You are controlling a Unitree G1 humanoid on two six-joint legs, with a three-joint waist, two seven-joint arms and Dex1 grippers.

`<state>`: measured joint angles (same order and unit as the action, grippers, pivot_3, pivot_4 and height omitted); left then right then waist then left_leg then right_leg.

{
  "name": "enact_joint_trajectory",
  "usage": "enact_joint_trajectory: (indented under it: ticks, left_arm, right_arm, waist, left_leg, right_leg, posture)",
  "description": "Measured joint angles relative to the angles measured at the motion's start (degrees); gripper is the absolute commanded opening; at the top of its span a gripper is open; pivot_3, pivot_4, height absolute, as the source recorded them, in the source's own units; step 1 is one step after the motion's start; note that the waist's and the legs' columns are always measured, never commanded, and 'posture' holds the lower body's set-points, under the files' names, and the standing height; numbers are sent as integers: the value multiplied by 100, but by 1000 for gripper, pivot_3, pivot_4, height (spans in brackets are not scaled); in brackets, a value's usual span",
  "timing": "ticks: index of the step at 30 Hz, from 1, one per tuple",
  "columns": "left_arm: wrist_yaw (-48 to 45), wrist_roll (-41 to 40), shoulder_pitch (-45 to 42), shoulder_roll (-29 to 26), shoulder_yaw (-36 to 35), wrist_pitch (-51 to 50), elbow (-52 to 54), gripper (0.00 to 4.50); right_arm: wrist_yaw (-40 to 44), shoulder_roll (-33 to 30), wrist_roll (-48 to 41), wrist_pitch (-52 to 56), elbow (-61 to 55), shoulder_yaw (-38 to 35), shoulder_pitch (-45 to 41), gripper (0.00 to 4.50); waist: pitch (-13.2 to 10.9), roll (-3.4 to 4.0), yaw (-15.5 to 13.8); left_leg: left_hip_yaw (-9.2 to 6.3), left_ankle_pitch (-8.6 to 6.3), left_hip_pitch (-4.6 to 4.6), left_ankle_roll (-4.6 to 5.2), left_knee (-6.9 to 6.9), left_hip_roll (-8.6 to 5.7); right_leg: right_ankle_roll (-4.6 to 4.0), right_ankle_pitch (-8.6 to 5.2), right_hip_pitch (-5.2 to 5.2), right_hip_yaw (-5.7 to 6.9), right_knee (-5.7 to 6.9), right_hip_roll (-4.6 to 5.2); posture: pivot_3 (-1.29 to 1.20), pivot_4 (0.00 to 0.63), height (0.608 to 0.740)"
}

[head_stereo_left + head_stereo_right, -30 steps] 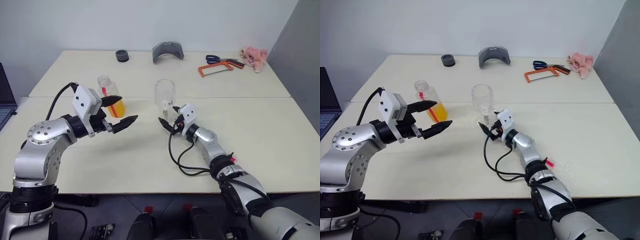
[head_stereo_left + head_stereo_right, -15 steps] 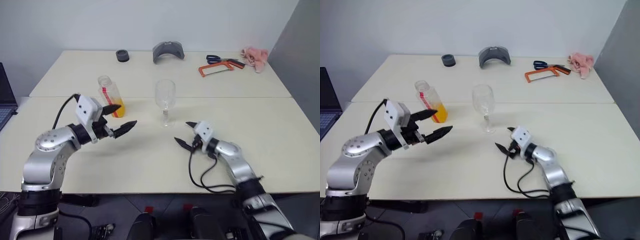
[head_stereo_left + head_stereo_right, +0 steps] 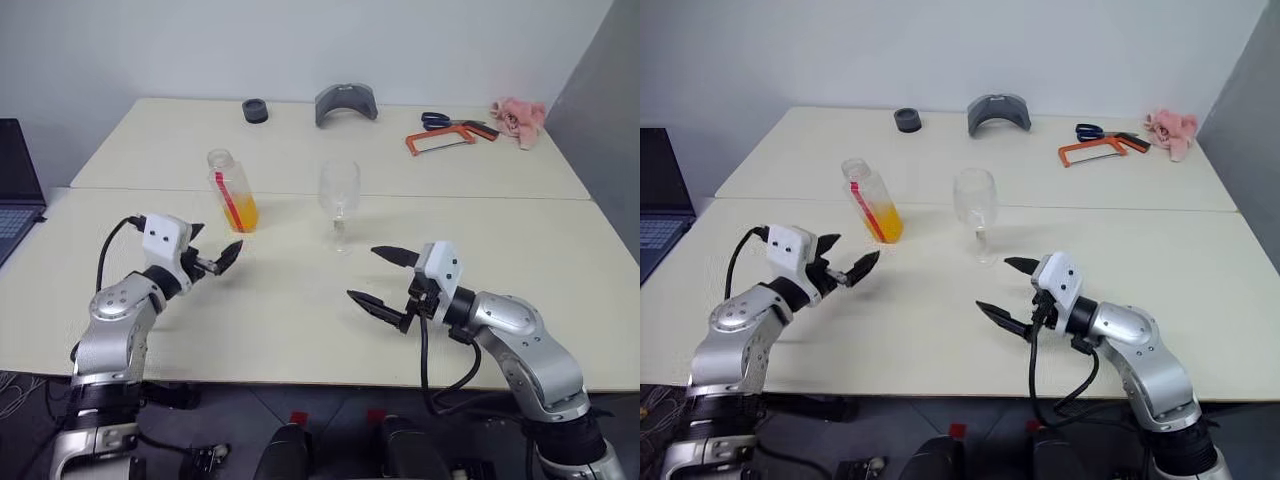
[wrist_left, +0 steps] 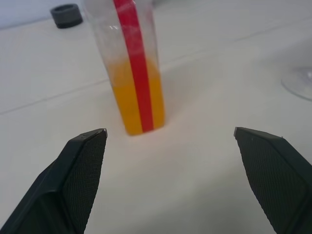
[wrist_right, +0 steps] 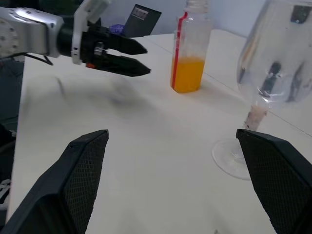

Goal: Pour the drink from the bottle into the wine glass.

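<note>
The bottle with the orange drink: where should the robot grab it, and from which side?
Probably around the bottle's straight middle, above the drink. It stands upright with flat walls and nothing beside it, so the open left gripper, already facing it, could close in level from the front.

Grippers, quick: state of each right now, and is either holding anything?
Left gripper: open, holding nothing, short of the bottle.
Right gripper: open, holding nothing, short of the wine glass.

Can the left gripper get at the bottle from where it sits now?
Probably yes. The left gripper is open and aimed at the bottle, which stands upright just ahead with only bare table between. The wine glass stands off to the side, apart from that path.
</note>
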<state>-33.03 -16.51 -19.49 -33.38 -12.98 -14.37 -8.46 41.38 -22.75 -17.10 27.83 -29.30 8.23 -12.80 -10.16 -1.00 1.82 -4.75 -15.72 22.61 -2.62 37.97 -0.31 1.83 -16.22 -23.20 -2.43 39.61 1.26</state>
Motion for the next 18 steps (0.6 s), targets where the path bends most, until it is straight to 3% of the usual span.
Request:
enact_joint_trajectory:
  ticks: [18]
  left_arm:
    - [92,438,-1543,50,187,542,-1964,4500]
  right_arm:
    - [-175,-98,-219,408,-409,116,-300,4473]
  waist:
    - [-1,-2,6]
  left_leg:
    - [-2,0,5,-1,0,-8]
  right_leg:
    - [0,0,-1,6,-5,-5]
  posture:
    - [0,150,740]
